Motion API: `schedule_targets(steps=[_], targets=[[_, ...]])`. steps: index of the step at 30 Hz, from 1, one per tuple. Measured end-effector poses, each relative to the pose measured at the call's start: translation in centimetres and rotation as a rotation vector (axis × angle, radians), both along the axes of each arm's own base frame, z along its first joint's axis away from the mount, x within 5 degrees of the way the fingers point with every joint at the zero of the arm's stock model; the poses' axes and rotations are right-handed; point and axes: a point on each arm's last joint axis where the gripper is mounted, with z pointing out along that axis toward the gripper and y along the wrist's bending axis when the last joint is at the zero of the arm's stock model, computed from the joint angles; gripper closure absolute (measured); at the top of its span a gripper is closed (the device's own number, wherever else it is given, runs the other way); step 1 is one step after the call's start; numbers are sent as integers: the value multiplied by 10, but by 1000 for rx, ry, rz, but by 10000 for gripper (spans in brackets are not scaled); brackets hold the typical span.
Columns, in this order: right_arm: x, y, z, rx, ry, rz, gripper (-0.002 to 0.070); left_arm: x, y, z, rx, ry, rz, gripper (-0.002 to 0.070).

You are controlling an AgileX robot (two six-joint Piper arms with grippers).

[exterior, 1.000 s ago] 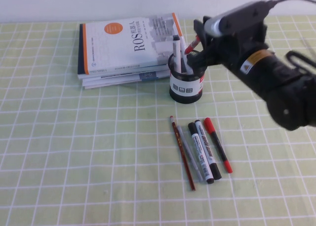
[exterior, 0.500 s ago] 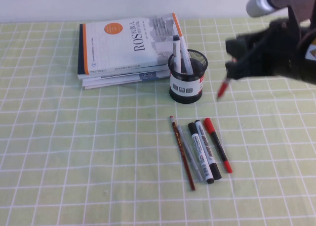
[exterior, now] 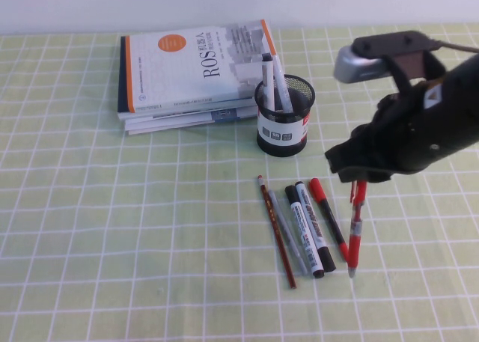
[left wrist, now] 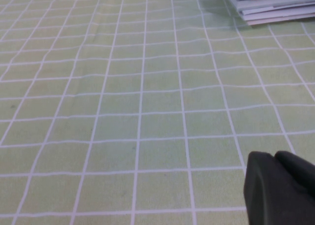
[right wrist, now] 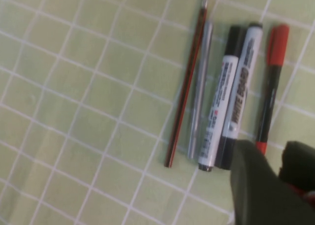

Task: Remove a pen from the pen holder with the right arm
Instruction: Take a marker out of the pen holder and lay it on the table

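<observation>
The black mesh pen holder (exterior: pixel 284 117) stands in front of the books with two white pens (exterior: pixel 273 80) upright in it. My right gripper (exterior: pixel 360 179) hovers to its front right, shut on a red pen (exterior: pixel 355 230) that hangs tip down just right of the pens lying on the mat. In the right wrist view the right gripper (right wrist: pixel 276 158) has a sliver of the red pen (right wrist: pixel 297 189) showing between its dark fingers. The left gripper (left wrist: pixel 276 158) is low over bare mat, its fingers together with nothing in them; the high view does not show it.
On the mat lie a red pencil (exterior: pixel 276 232), a grey pen (exterior: pixel 288 233), two whiteboard markers (exterior: pixel 307 226) and a slim red pen (exterior: pixel 330 219) side by side. A stack of books (exterior: pixel 191 69) lies behind the holder. A green checked mat (exterior: pixel 112 230) covers the table.
My right gripper has drawn the red pen out of the holder, swung right, then come forward and down beside the row of pens.
</observation>
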Motion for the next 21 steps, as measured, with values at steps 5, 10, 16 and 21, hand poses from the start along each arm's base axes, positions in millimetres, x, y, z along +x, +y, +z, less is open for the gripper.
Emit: schedule_targets(steps=[5, 10, 16, 21], targets=[[22, 11, -17, -50, 92, -1, 602, 0, 0, 0, 0, 0, 0, 681], [52, 7, -31, -89, 154, -40, 602, 0, 0, 0, 0, 0, 0, 681], [80, 3, -51, -141, 218, -52, 603, 0, 0, 0, 0, 0, 0, 681], [97, 6, -64, -158, 235, -41, 603, 0, 0, 0, 0, 0, 0, 681]])
